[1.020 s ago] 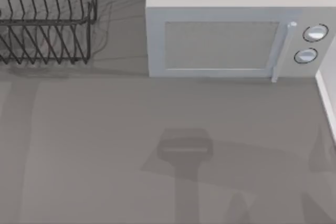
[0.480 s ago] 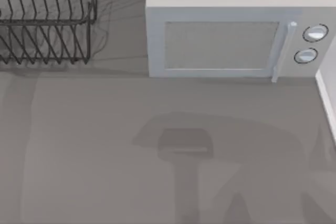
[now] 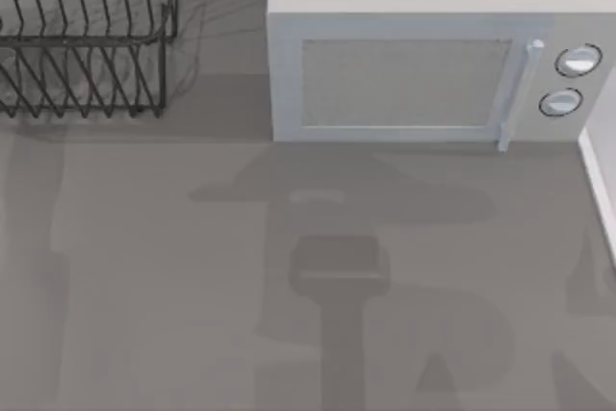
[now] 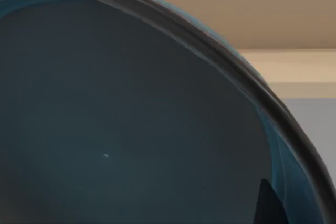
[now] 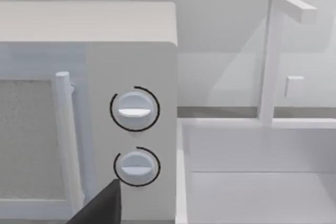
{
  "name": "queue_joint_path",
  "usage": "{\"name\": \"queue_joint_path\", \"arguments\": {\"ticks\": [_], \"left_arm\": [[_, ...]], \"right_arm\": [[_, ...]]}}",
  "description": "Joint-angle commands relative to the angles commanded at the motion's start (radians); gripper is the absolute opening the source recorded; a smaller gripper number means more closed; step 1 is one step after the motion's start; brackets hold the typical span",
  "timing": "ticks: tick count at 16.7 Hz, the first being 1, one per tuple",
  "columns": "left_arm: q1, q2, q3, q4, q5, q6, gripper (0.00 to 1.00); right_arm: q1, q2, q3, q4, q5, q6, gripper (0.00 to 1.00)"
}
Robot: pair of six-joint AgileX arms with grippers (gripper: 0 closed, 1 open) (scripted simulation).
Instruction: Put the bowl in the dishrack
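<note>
Left pincer's grip can't be told; bowl (image 4: pixel 131 129) fills its wrist camera. Carry it toward dishrack (image 3: pixel 87 45) at 10 o'clock, slot between prongs.

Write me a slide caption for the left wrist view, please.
The bowl's greyish-blue inside seen close up under its dark curved rim.

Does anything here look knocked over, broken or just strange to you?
Nothing stands out. The dishrack stands upright at the table's back left, the microwave sits square with its door shut, and the bowl looks whole in the left wrist view.
</note>
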Motion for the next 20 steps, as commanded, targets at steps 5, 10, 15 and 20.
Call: {"name": "queue_joint_path", "arguments": {"ticks": [5,10,15,20], "left_arm": [[-0.036,0.222,-0.076,0.298,-0.032,-0.002,0.0],[-0.044,0.263,-0.095,0.351,-0.039,-0.004,0.0],[-0.044,0.263,-0.095,0.351,-0.039,-0.004,0.23],[-0.044,0.263,-0.095,0.351,-0.039,-0.004,0.6]], "right_arm": [[0.0,0.0,0.0,0.0,0.0,0.0,1.0],[0.0,0.0,0.0,0.0,0.0,0.0,1.0],[0.0,0.0,0.0,0.0,0.0,0.0,1.0],[0.0,0.0,0.0,0.0,0.0,0.0,1.0]]}}
